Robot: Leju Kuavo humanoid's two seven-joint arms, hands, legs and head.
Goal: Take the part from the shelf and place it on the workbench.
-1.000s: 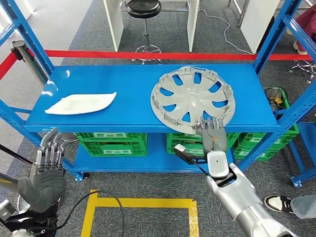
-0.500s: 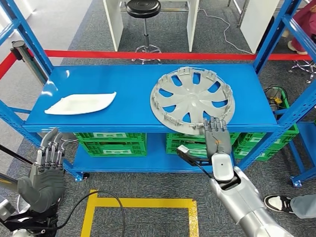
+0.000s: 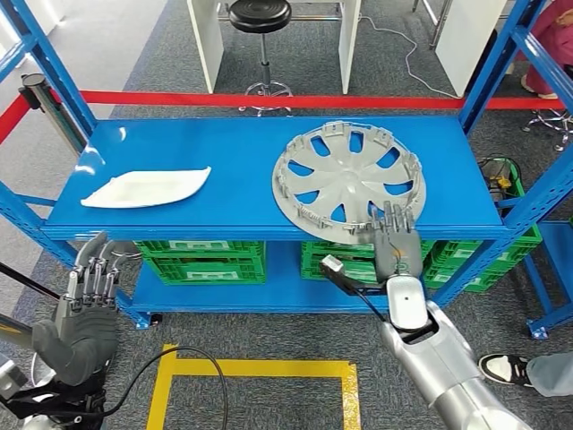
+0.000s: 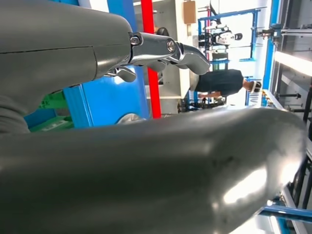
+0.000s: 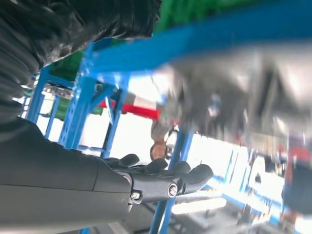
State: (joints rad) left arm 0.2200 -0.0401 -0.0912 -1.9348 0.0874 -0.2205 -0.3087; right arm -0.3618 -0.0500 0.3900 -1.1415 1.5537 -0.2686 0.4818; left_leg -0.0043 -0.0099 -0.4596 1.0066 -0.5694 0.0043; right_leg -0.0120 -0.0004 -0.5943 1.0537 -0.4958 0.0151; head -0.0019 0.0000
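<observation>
A grey wheel cover [image 3: 349,180] lies flat on the right half of the blue shelf [image 3: 236,193]. My right hand [image 3: 395,249] reaches in at the shelf's front edge, fingers stretched out and spread, their tips at the cover's near rim; it holds nothing. In the right wrist view the straight dark fingers [image 5: 165,179] sit apart from the blurred grey cover [image 5: 235,83]. My left hand [image 3: 84,309] hangs low at the left, below the shelf, fingers loosely apart and empty; the left wrist view shows its finger [image 4: 165,48] extended.
A white curved panel [image 3: 145,188] lies on the shelf's left side. Green crates [image 3: 202,260] sit on the lower level. A red barrier tape [image 3: 270,99] and a black stool [image 3: 260,18] stand behind. A person's shoe [image 3: 503,367] is at the lower right.
My right hand has slid a little to the right along the cover's front rim and spread its fingers wider. The left hand and the cover have stayed put.
</observation>
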